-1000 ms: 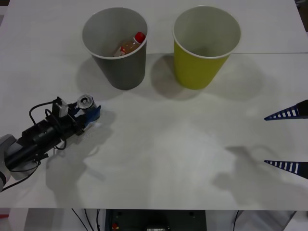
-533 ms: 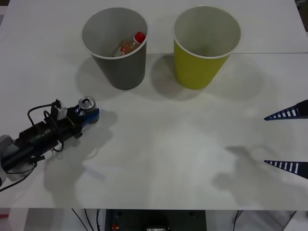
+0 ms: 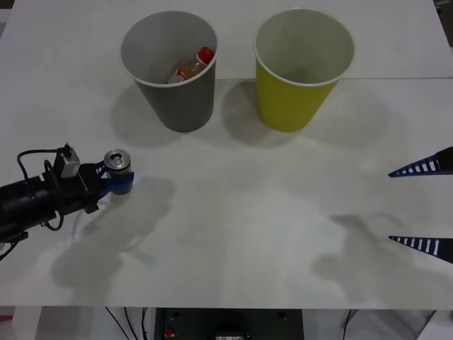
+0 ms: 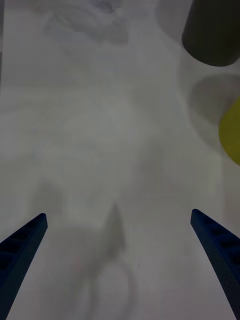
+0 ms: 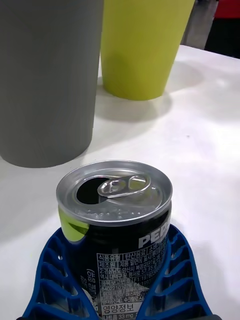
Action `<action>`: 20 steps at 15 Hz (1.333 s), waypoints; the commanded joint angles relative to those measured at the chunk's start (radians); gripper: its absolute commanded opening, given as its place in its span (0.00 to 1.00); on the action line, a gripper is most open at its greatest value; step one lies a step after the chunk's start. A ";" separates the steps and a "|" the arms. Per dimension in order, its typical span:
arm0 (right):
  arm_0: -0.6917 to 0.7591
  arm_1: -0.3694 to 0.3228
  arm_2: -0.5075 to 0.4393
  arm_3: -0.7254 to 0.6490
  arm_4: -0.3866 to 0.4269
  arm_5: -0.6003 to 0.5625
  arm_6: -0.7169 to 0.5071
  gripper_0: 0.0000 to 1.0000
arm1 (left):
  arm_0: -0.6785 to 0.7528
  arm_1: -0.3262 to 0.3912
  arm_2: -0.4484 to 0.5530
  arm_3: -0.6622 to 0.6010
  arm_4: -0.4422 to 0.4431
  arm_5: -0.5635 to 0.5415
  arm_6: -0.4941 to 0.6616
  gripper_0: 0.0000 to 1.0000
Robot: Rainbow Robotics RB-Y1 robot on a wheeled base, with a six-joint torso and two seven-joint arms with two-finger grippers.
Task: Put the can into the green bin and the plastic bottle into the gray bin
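Far left of the front view: left gripper [image 3: 113, 183] sits low at mid-height of the frame, blue fingers closed around the can [image 3: 118, 161], which stands upright with its pull-tab top facing up; the left wrist view shows both ribbed fingers [image 5: 55, 272] curving around the can's lower body, so the grip looks secure and the opening stays level, presumably to carry it without tipping. Can appears lifted off the table [image 3: 233, 212], judging by its shadow thrown to the right. Upper left-centre: gray bin [image 3: 173, 92], upright, with the plastic bottle [image 3: 191, 67] leaning inside it, red cap up; that half of the task looks done. Upper right-centre: green bin [image 3: 297, 85], upright, nothing visible inside; it stands just beside the gray bin, well apart from the can. Right edge, lower half: right gripper [image 3: 425, 205] spread wide, holding nothing, parked clear of the bins.
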 commanded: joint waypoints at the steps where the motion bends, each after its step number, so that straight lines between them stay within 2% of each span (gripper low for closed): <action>1: 0.000 0.000 0.000 0.000 0.000 0.000 0.000 1.00 | 0.069 0.051 0.074 -0.187 -0.161 -0.002 0.248 0.00; 5: 0.000 0.000 0.000 0.000 0.000 0.000 0.000 1.00 | 0.164 0.072 0.212 -0.482 -0.455 -0.037 0.598 0.00; 9: 0.000 0.000 0.000 0.000 0.000 0.000 0.000 1.00 | 0.181 0.074 0.334 -0.700 -0.668 -0.206 0.898 0.00; 11: 0.000 0.000 0.000 0.000 0.000 0.000 0.000 1.00 | 0.180 0.074 0.359 -0.821 -0.759 -0.256 1.045 0.00; 15: 0.000 0.000 0.000 0.000 0.000 0.000 0.000 1.00 | 0.118 0.074 0.362 -1.007 -0.891 -0.334 1.308 0.00; 18: 0.000 0.000 0.000 0.000 0.000 0.000 0.000 1.00 | 0.023 0.074 0.360 -1.028 -0.931 -0.408 1.409 0.00; 20: 0.000 0.000 0.000 0.000 0.000 0.000 0.000 1.00 | -0.074 0.074 0.344 -1.027 -1.006 -0.472 1.429 0.00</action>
